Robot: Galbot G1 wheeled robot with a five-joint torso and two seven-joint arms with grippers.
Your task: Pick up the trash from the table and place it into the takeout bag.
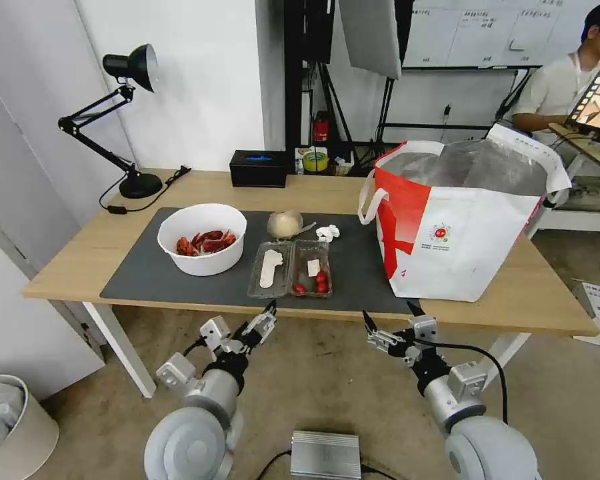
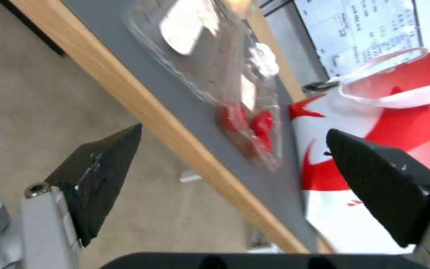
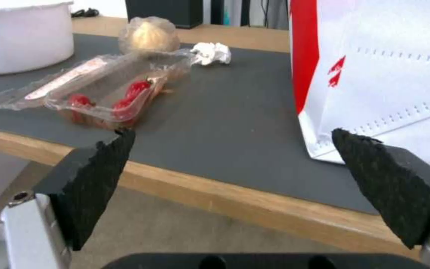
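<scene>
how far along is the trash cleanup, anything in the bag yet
Nothing looks bagged. The bowl, clamshell box, beige cup and tissue all sit on the mat, beside the takeout bag. The left claw and right claw hang open and empty just in front of the table edge. All four pieces remain.

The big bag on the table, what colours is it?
White and red takeout bag, silver inside; head view shows it best.

We see a white wall (image 1: pixel 200 80) behind the desk, a black desk lamp (image 1: pixel 123 113) and a black tissue box (image 1: pixel 259 168) near it. Bare concrete makes up the floor, with a white bin (image 1: pixel 13 427) beside us and a whiteboard (image 1: pixel 487 30) farther back.
</scene>
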